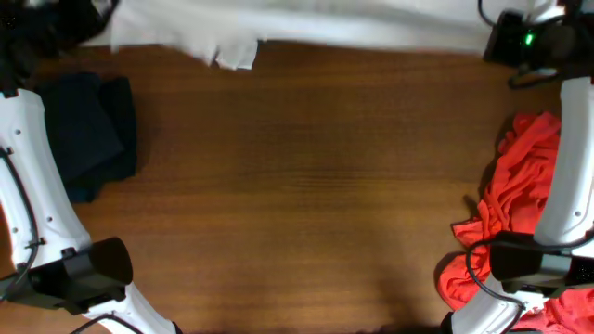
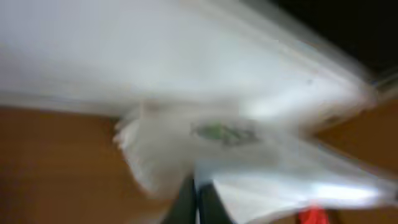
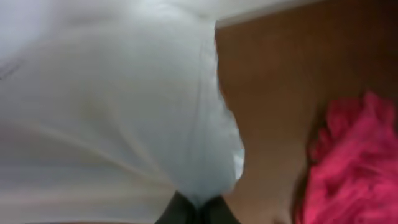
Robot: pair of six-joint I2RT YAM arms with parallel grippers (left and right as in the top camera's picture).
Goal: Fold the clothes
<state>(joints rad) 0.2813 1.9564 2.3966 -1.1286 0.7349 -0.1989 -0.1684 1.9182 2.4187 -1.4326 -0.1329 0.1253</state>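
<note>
Overhead | T-shirt point(image 1: 306, 23) stretched along far edge of table point(image 1: 297, 186) | left gripper point(image 2: 196, 198) and right gripper point(image 3: 196, 210) each clamped on it | risk: thin pinch could be lost; red cloth point(image 1: 520, 186) at right of table could be snagged.

My left arm point(image 1: 37, 186) and right arm point(image 1: 571, 186) reach far forward; my left gripper point(image 2: 196, 200) and right gripper point(image 3: 196, 210) look pinched on the T-shirt point(image 3: 112, 112), though blurred.
</note>
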